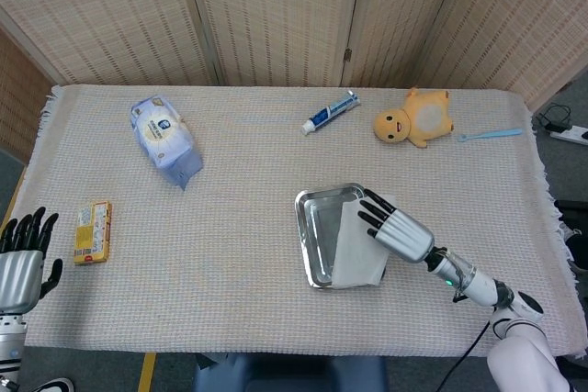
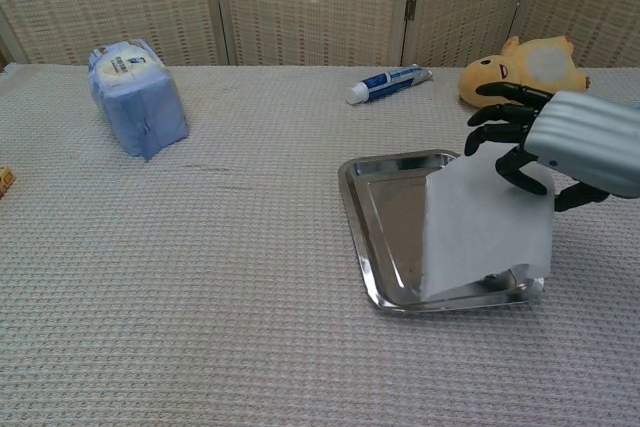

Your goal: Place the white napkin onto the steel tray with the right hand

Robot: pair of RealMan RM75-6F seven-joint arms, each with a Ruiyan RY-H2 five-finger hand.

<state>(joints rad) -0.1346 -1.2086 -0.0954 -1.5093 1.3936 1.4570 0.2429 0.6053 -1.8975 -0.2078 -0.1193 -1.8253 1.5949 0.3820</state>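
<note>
The steel tray [image 1: 313,238] [image 2: 388,209] lies on the cloth right of the table's middle. The white napkin [image 1: 357,247] [image 2: 484,234] drapes over the tray's right half, its lower edge touching the tray floor. My right hand [image 1: 397,229] [image 2: 566,145] hovers over the tray's right side and holds the napkin's upper edge between dark fingers [image 2: 497,118] and thumb. My left hand [image 1: 20,268] stays at the table's near left edge with fingers apart and holds nothing; the chest view does not show it.
A blue wipes pack [image 1: 165,140] [image 2: 136,97] sits at the far left. A toothpaste tube [image 1: 331,112] [image 2: 390,84], a yellow plush [image 1: 413,118] [image 2: 525,69] and a blue utensil [image 1: 491,135] lie along the back. A small yellow box [image 1: 93,231] lies near my left hand.
</note>
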